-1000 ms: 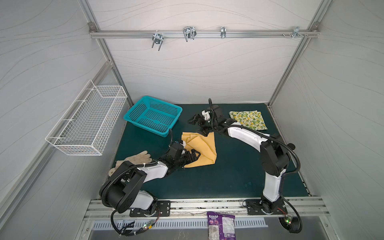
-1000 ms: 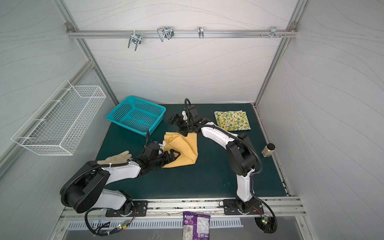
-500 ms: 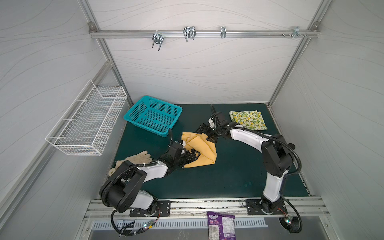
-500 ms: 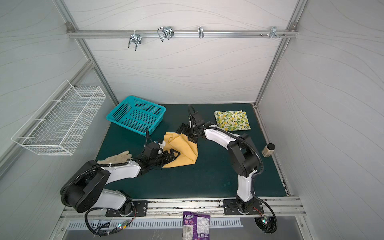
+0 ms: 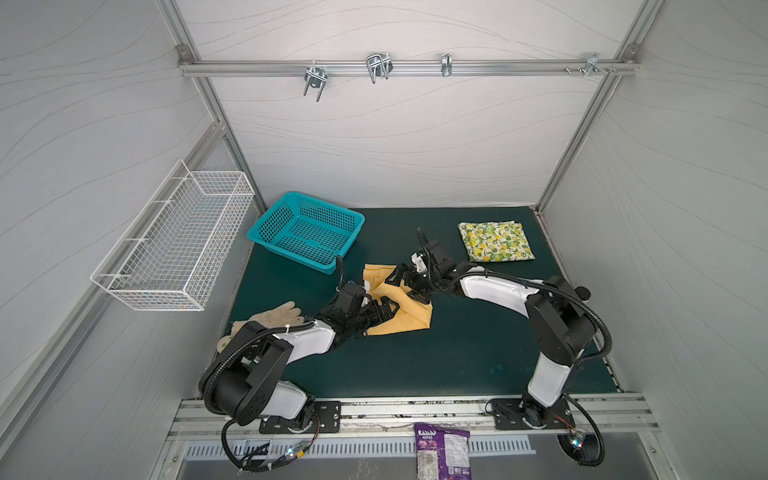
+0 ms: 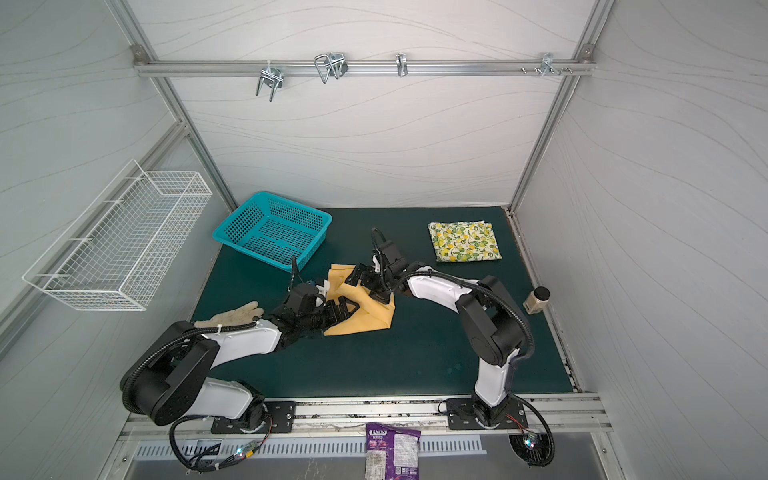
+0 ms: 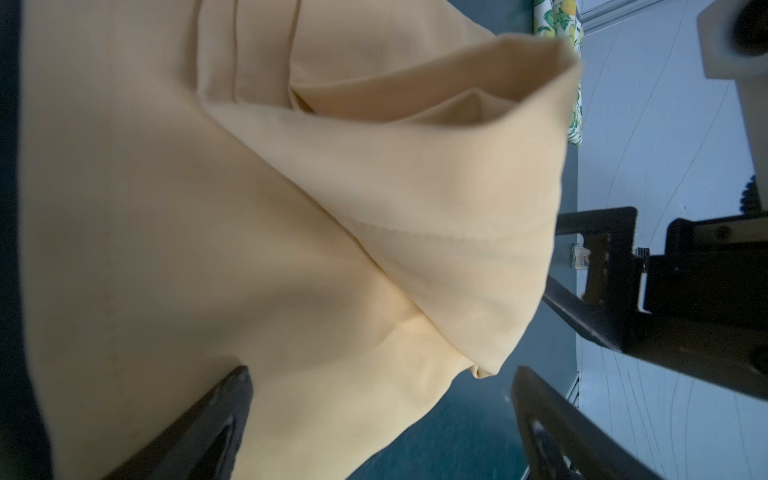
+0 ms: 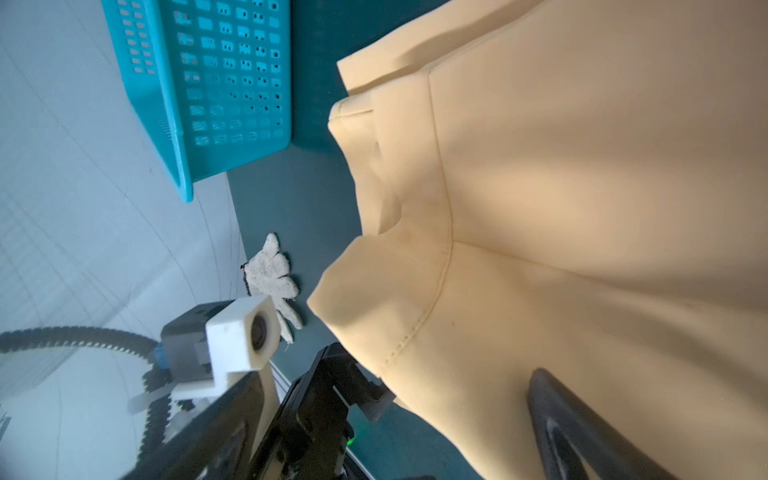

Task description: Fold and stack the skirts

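Mustard-yellow cloth skirt (image 5: 411, 318) lay lumpy and half folded. Over it hung the left claw (image 5: 388, 311) and right claw (image 5: 407, 287), both wide apart, gripping nothing. A jaw could snag one loose flap and undo the fold. Far back sat the lemon-print white skirt (image 5: 494, 247), folded.

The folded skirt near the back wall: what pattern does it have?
Folded skirt: yellow lemons, green leaves on white; best in both top views.
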Controlling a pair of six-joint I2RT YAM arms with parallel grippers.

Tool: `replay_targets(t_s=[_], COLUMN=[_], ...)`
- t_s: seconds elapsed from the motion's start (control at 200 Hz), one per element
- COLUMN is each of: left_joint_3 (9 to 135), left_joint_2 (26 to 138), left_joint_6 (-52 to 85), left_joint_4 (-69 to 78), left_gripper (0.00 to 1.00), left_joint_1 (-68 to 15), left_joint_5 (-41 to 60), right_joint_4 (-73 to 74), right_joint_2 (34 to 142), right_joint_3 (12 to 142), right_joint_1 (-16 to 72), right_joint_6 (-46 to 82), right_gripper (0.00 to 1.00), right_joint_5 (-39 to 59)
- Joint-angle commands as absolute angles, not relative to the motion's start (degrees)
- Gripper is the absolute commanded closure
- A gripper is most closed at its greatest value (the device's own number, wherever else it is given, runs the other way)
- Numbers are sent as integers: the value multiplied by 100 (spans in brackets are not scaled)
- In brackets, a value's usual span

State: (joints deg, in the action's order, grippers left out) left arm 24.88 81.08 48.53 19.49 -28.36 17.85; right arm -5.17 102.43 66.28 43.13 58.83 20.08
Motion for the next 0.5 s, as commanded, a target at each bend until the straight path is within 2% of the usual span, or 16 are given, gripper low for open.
replay_targets(t_s=[0.0, 0.495], left_joint_3=[2432, 2310], left_joint_2=[8209, 7699], left_joint_6=[4773, 4782], left_joint_4=[1187, 849], left_gripper=[2, 1], left_joint_1=[-2742, -2733], left_joint_5=[1556, 1400], right_joint_4=[-142, 807], right_joint_2=[10104, 10058], right_joint_3=[6460, 5332], right_joint_1=[4455, 4818], right_joint_6=[6162, 6658], right_gripper=[1, 1], right_joint_5=[2113, 2050])
